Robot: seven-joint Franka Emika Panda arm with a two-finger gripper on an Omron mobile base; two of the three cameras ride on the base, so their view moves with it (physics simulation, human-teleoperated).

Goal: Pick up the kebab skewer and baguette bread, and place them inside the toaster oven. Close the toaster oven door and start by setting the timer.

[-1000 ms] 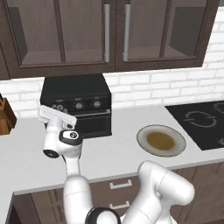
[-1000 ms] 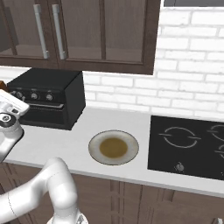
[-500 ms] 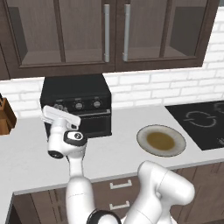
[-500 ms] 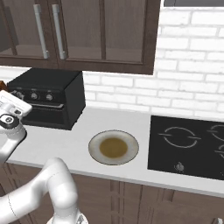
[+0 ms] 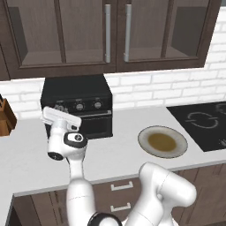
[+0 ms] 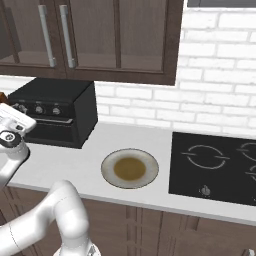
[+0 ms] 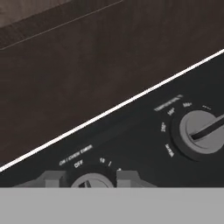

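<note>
The black toaster oven (image 5: 76,95) (image 6: 60,100) stands at the back of the counter with its door (image 5: 96,125) shut. My gripper (image 7: 91,180) is pressed up to the left end of its control panel. In the hand view the two grey fingertips (image 7: 51,178) sit tight on either side of the timer knob (image 7: 92,181), beside the OFF mark. The temperature knob (image 7: 202,131) is to the right of it. From the left base view my white hand (image 5: 61,118) covers that left knob. The kebab skewer and the baguette bread are out of view.
A round plate (image 5: 162,141) (image 6: 130,168) with a brown centre lies on the counter right of the oven. A black cooktop (image 5: 201,120) (image 6: 220,162) is further right. A wooden knife block (image 5: 5,118) stands at the far left. Dark wall cabinets (image 5: 110,35) hang overhead.
The wrist has drifted slightly right while the hand stays at the oven's control panel. The fingers have closed in on the timer knob.
</note>
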